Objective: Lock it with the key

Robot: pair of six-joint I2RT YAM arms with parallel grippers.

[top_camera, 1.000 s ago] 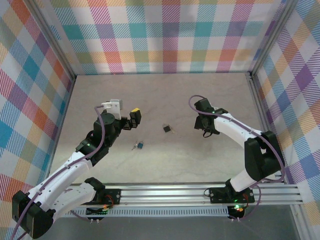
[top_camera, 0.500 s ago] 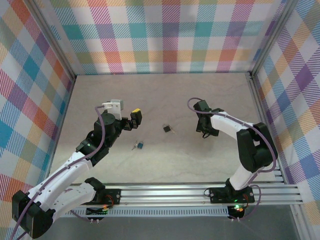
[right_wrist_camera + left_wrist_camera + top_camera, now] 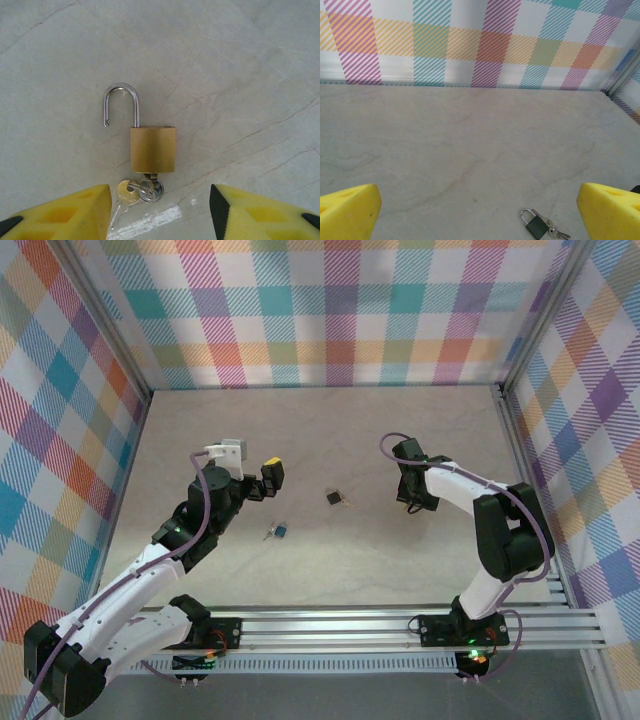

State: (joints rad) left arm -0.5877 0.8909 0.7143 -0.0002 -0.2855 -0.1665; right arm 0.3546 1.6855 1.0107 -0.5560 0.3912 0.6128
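My right claw (image 3: 160, 207), fingers apart, straddles the open brass padlock (image 3: 153, 149) for a grasp; next, pinch its body squarely.

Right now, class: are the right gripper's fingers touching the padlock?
Apart. Right wrist view: bare table separates both yellow fingers from the padlock.

Between the matt plastic fingers (image 3: 65, 212) lies a satin brass padlock (image 3: 153, 149), its shackle (image 3: 136, 110) glossy metal, on the smooth matt table (image 3: 240, 75).
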